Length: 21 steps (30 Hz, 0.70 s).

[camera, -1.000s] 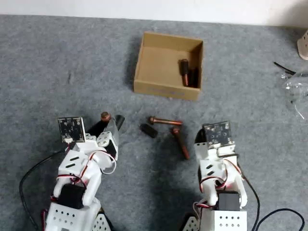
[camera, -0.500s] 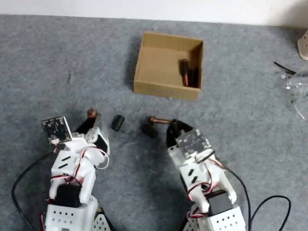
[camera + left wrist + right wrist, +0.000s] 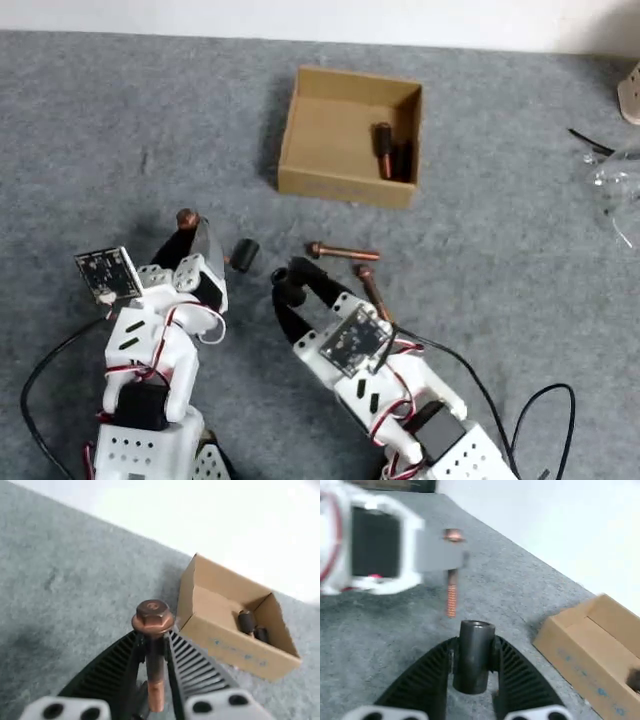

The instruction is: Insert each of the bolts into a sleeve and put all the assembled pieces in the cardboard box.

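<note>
Left hand [image 3: 155, 642] grips bolt [image 3: 152, 619], head outward; right hand [image 3: 473, 646] grips sleeve [image 3: 472, 660]. Line sleeve bore squarely with threaded tip; axes appear offset, though depth is unclear.

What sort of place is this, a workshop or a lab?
Probably a robotics test bench: grey felt mat, a cardboard box for finished parts, the left pincer holding a bolt and the right pincer a sleeve.
</note>
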{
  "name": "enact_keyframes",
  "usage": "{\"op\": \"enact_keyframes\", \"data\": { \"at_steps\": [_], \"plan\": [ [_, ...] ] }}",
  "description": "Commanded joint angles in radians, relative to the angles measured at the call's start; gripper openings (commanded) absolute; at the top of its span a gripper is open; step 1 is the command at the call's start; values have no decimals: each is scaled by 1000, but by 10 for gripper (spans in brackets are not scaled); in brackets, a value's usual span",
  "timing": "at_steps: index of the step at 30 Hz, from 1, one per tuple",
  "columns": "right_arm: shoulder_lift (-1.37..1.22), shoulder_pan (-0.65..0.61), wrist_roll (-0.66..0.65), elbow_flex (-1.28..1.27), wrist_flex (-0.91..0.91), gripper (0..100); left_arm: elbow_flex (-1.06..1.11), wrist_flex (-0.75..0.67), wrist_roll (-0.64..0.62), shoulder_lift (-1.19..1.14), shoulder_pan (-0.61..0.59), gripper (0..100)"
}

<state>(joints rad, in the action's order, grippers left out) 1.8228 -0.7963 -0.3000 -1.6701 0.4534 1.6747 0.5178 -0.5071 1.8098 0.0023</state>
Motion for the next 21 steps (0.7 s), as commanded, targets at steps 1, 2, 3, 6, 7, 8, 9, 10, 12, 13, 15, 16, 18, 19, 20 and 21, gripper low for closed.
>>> {"op": "enact_keyframes", "data": {
  "at_steps": [1, 2, 3, 6, 7, 8, 9, 10, 12, 13, 15, 16, 18, 19, 20, 21],
  "plan": [
    [13, -22, -5, -108, -25, 5, -4, -81, -169, 18, -8, 7],
    [13, -22, -8, -114, -19, 5, -7, -84, -219, 18, -8, 7],
    [13, -22, -8, -114, -18, 5, -15, -83, -245, 18, -8, 7],
    [13, -4, -8, -113, -15, 5, -35, -84, -259, 18, -7, 7],
    [13, -4, -8, -113, -13, 5, -45, -84, -282, 18, -7, 7],
    [13, -4, -9, -113, -13, 5, -59, -84, -316, 18, -8, 7],
    [13, -4, -9, -113, -13, 5, -73, -80, -353, 18, -10, 7],
    [13, -2, -9, -113, -13, 5, -84, -78, -384, 18, -18, 7],
    [13, -1, -9, -113, -13, 5, -90, -81, -431, 18, -54, 7],
    [13, -1, -9, -113, -13, 5, -91, -83, -448, 18, -67, 7],
    [13, -1, -9, -113, 4, 5, -99, -84, -465, 18, -76, 7],
    [13, -1, -9, -113, 10, 5, -108, -78, -468, 18, -77, 7],
    [13, -1, -9, -113, 13, 5, -120, -78, -468, 18, -74, 7],
    [13, -1, -9, -113, 13, 5, -122, -78, -468, 18, -73, 7],
    [13, -1, -9, -113, 15, 5, -124, -78, -468, 18, -71, 7],
    [13, -1, -9, -113, 15, 5, -125, -78, -468, 18, -71, 7]
  ]
}}
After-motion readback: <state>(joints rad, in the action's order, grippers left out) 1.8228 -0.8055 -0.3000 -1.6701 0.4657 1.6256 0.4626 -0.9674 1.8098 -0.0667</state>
